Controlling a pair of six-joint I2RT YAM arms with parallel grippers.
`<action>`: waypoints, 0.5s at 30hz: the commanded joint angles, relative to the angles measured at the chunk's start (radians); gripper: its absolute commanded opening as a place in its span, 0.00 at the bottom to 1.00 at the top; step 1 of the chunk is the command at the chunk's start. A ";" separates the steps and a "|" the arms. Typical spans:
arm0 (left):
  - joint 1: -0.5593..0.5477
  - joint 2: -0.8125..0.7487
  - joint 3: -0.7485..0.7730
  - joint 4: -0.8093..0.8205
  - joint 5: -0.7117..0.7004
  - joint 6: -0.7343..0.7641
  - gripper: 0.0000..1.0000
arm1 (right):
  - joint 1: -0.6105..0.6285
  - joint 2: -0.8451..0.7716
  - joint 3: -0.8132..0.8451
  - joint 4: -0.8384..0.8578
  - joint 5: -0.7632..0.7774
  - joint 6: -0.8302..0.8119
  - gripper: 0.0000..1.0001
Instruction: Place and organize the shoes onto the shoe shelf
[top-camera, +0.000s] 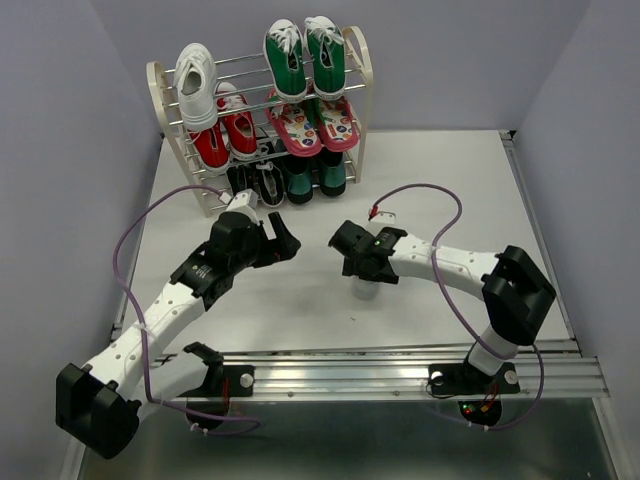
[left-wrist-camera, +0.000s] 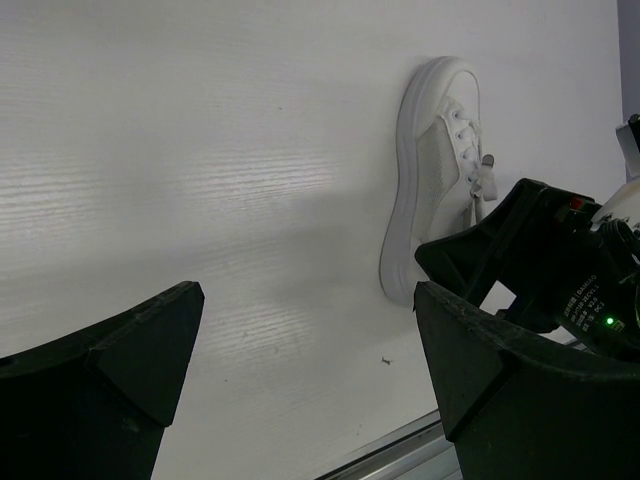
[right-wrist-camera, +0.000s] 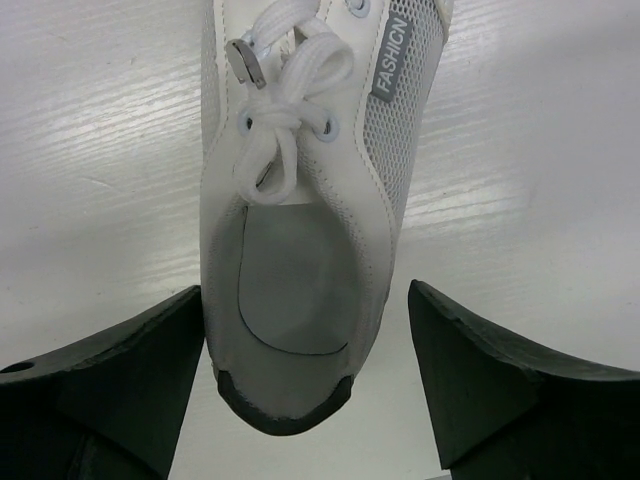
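right wrist view: right gripper, fingers apart, straddles the heel of the white mesh lace-up sneaker on the white desk; left gripper spread wide, empty.

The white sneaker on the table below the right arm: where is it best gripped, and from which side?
Grip the white sneaker across its heel end, one finger on each side wall, coming down from above. It stands on its sole with the opening facing up, and the heel end looks narrow enough to fit between the fingers. The open right gripper straddles that end, so closing there seems the likeliest hold.
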 joint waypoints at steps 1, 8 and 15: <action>-0.004 -0.016 -0.002 0.012 -0.019 0.010 0.99 | 0.007 0.017 -0.009 -0.058 0.036 0.071 0.82; -0.004 -0.035 -0.001 0.008 -0.031 0.007 0.99 | 0.007 -0.030 -0.011 -0.033 0.088 0.021 0.04; -0.004 -0.048 -0.004 -0.023 -0.088 -0.010 0.99 | 0.088 -0.226 0.147 0.215 0.090 -0.540 0.01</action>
